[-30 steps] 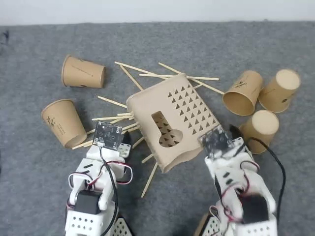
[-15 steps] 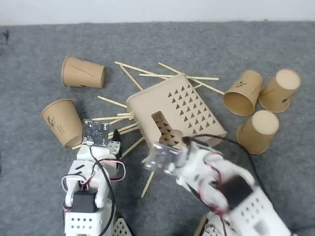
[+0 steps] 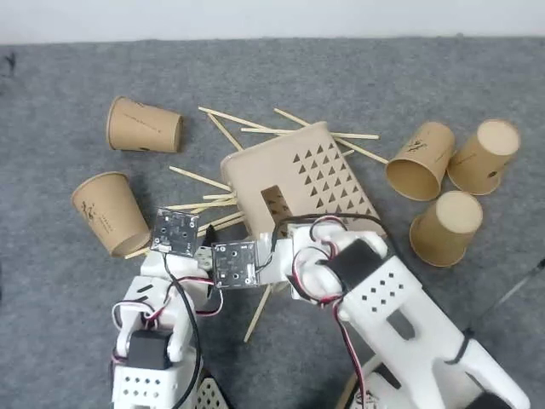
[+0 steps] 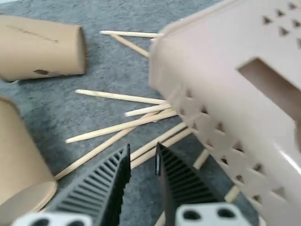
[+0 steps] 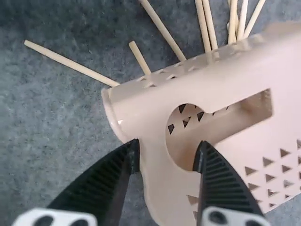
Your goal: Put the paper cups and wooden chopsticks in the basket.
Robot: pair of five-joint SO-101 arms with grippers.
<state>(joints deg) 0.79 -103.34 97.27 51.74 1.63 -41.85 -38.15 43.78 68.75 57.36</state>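
The beige basket (image 3: 311,175) lies overturned mid-table, its near end tipped up. My right gripper (image 5: 165,153) straddles the basket's end wall, still part open: one finger stands outside the corner, the other in the handle cut-out. Just left of it, my left gripper (image 4: 142,153) hangs slightly open and holds nothing, above loose wooden chopsticks (image 4: 122,97). More chopsticks (image 3: 243,121) fan out behind and beside the basket. Two paper cups (image 3: 143,125) (image 3: 111,211) lie on the left. Three more (image 3: 420,160) (image 3: 484,156) (image 3: 447,227) sit on the right.
The grey carpeted table (image 3: 68,341) ends at a pale wall along the back. Both arms crowd the front centre, the right arm (image 3: 375,281) slanting across toward the left one. Bare carpet lies at the far left and the back right.
My right arm has swung from the basket's right side across its near end to the left. The basket's near end has lifted and shifted back. My left arm barely moved.
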